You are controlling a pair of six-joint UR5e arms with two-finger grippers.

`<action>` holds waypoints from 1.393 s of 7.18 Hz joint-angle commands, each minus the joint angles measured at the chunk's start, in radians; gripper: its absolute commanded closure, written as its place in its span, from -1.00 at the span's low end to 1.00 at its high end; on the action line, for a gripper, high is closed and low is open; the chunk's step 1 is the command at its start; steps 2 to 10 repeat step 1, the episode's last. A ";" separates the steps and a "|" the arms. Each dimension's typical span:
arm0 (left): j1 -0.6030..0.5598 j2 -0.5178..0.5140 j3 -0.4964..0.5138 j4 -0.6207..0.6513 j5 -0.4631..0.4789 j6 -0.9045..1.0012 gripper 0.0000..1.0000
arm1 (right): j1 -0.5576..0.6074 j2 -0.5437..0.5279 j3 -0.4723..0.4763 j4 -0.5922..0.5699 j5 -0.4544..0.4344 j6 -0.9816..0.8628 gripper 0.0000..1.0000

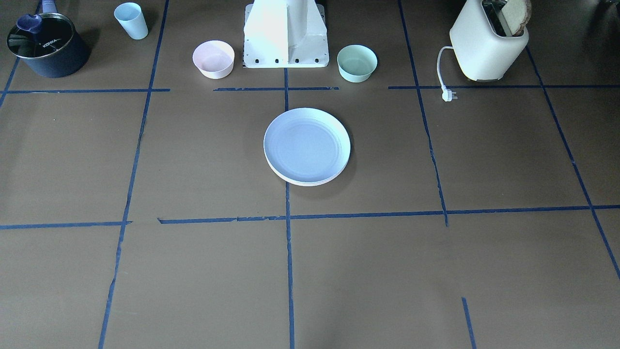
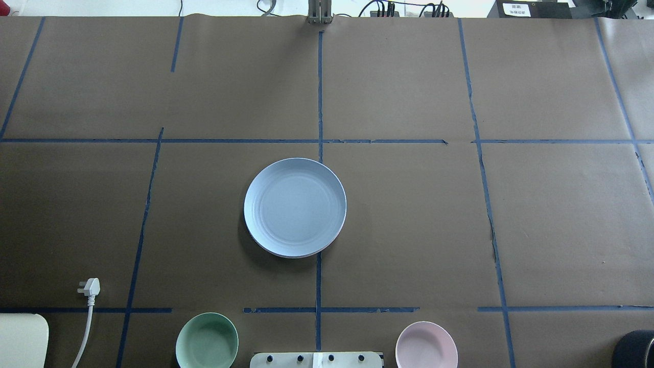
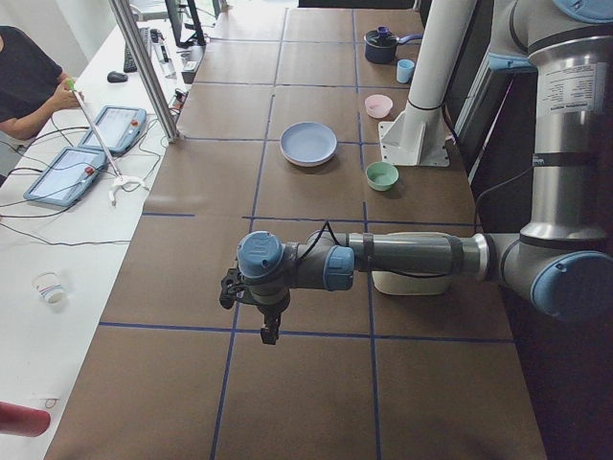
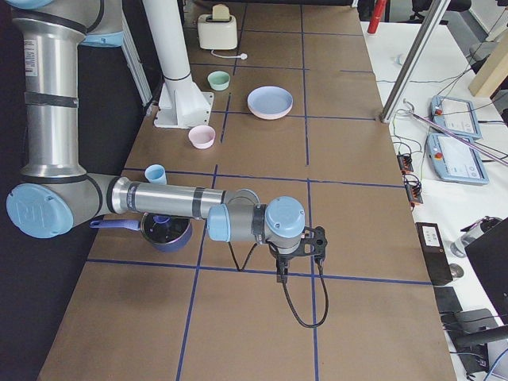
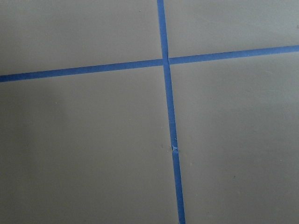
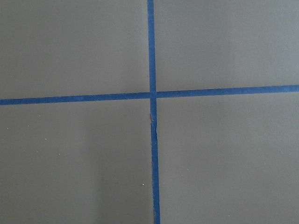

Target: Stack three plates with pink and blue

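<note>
while blue tape (image 5: 164, 60) grids the brown paper (image 6: 224, 158) around the stacked plates (image 2: 295, 206), i cannot tell whether my left pincer (image 3: 271, 329) or right pincer (image 4: 281, 274) gapes.

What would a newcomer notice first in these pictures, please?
The stack of plates, light blue on top, sits in the middle of the table. A pink bowl and a green bowl flank the robot's base, while the left gripper and right gripper hang near the table's ends.
</note>
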 commanded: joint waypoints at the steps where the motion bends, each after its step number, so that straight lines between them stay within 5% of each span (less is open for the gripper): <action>1: 0.000 -0.001 0.000 -0.001 0.000 0.000 -1.00 | 0.000 0.000 0.000 0.000 -0.003 0.000 -1.00; 10: 0.000 -0.001 0.000 -0.001 0.000 0.000 -1.00 | 0.000 0.000 0.000 0.000 -0.003 0.000 -1.00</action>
